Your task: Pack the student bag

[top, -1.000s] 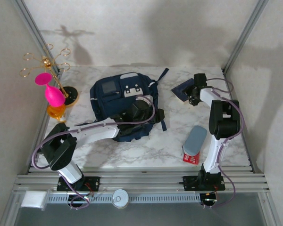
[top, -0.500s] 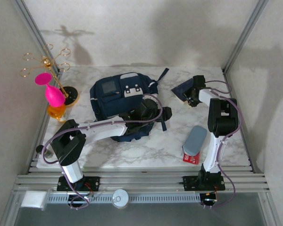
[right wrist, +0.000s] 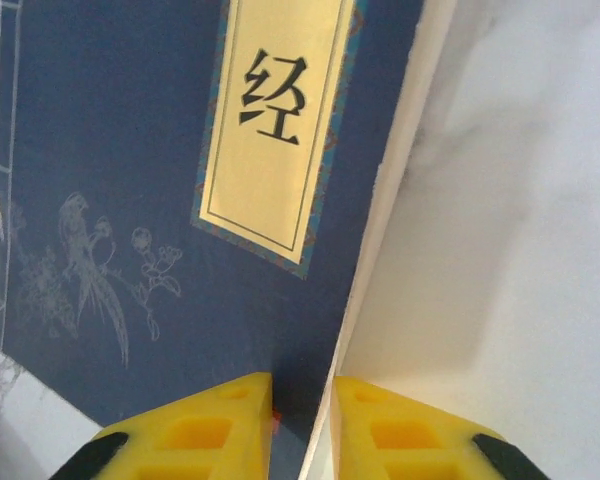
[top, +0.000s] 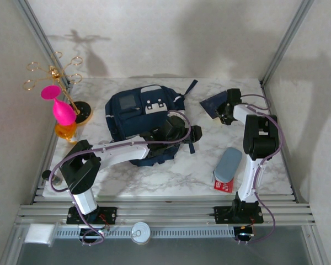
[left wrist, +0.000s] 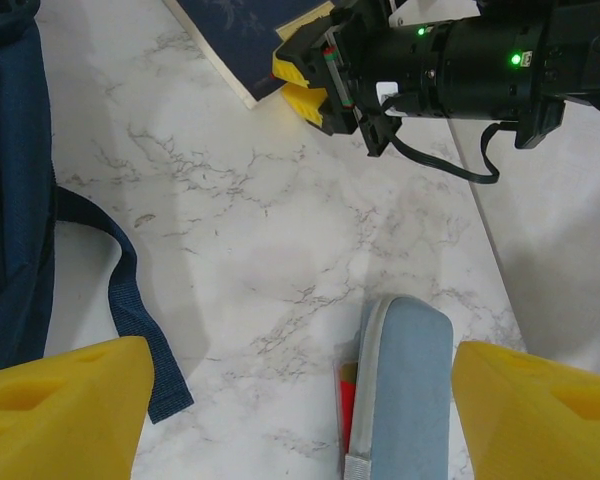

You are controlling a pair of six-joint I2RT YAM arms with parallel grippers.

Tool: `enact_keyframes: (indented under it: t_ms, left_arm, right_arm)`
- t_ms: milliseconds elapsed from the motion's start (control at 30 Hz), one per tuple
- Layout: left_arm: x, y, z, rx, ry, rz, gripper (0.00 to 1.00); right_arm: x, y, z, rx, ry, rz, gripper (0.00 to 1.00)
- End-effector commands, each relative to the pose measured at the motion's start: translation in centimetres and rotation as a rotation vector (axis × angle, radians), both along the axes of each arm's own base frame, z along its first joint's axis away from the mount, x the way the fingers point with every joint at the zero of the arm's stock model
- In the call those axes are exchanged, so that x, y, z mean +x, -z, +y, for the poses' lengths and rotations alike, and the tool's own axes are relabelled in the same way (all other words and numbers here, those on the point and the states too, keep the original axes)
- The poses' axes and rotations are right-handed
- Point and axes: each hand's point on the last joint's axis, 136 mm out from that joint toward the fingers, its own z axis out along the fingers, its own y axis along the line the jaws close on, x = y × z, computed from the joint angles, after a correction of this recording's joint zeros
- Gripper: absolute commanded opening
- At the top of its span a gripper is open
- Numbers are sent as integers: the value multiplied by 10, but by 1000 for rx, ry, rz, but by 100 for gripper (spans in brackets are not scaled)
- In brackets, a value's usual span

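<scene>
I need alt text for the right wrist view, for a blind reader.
The yellow fingers of the right gripper pinch the edge of a navy-blue book with a gold title label, on a white marble table.

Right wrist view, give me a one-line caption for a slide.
Right tool pinching the edge of a navy book with a gold title label on the marble table.

The book [top: 212,102] lies right of the student bag [top: 133,108].

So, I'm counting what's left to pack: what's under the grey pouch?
A red item pokes out beneath the near end of the grey pouch; its rest is covered, so I can't identify it.
</scene>
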Motion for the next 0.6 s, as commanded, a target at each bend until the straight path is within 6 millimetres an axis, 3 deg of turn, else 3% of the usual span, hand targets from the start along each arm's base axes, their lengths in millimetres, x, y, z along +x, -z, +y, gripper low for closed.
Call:
enact_keyframes:
  t_ms: [0, 400, 567]
  left_arm:
    - [1, -6, -2, 22, 0, -19, 78]
    - [0, -9, 7, 54, -18, -23, 80]
    - [-1, -17, 16, 75, -35, -40, 82]
  right_arm:
    - [3, -8, -4, 0, -31, -46, 16]
    - [-20, -36, -6, 22, -139, -130, 2]
    - [-45, -38, 2, 55, -207, -107, 0]
